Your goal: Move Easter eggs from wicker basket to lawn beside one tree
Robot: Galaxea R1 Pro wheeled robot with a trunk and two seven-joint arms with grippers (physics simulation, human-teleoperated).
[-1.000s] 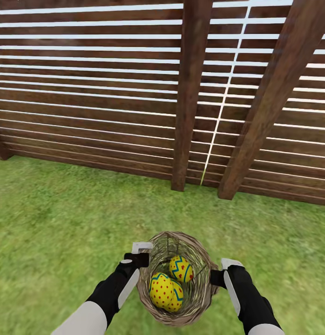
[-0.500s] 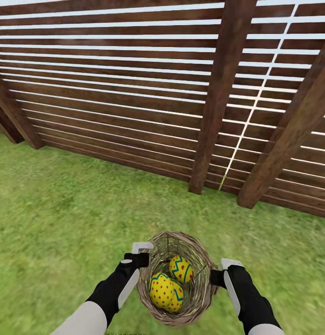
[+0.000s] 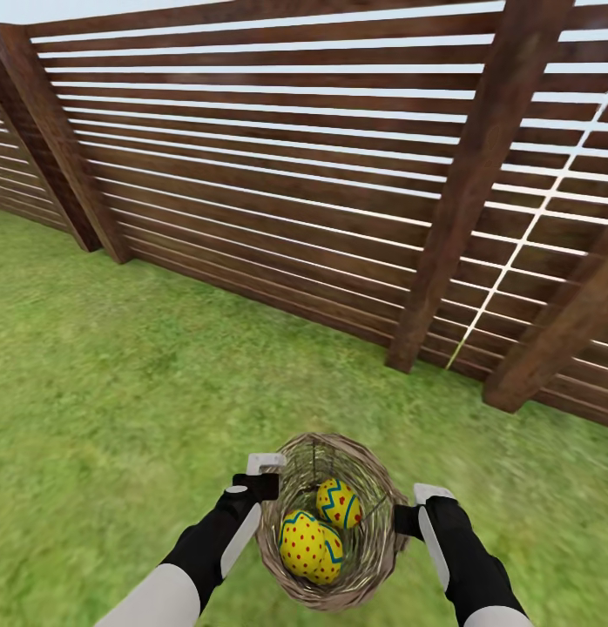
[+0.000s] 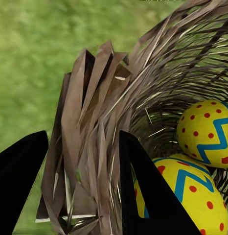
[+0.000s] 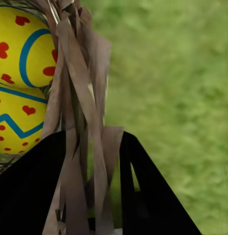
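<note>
- Fence has slid rightward across the head view vs the earlier pics, w/ a far corner now showing upper left; whole pic shifted, so that's the camera/base turning. Basket, eggs and both claws sit at the same spot in frame, lower centre.
- Easter eggs [image 3: 314, 540]: three seen in head view, a big dotted one at the front and a smaller zigzag one [image 3: 339, 503] behind it, touching. Third is partly hidden beside the front one. Hard smooth shells by the look, prob. light, slick, apt to roll; best pinched across the middle, one at a time.
- Wicker basket [image 3: 374, 488]: held up off the lawn betw. the two arms, roughly upright. Open weave, thin strips, braided rim. Looks light but springy; rim will flex under a hard squeeze, so opposite-side rim grips are the sane hold.
- Left claw [image 4: 82, 166]: fingers astride the rim/wall strips, one outside, one inside next to the eggs; pinching the basket wall.
- Right claw [image 5: 92, 166]: same on the opposite side, dark fingers pressed either side of the woven strips; pinching the rim.
- Lawn [image 3: 121, 366]: mottled green, fills mid frame out to the fence.
- Wooden slat fence [image 3: 252, 174] w/ thick posts across the top half. No tree in sight, so judging this as transit: eggs not yet out.
- Risk: tilt during a turn could spill an egg.
</note>
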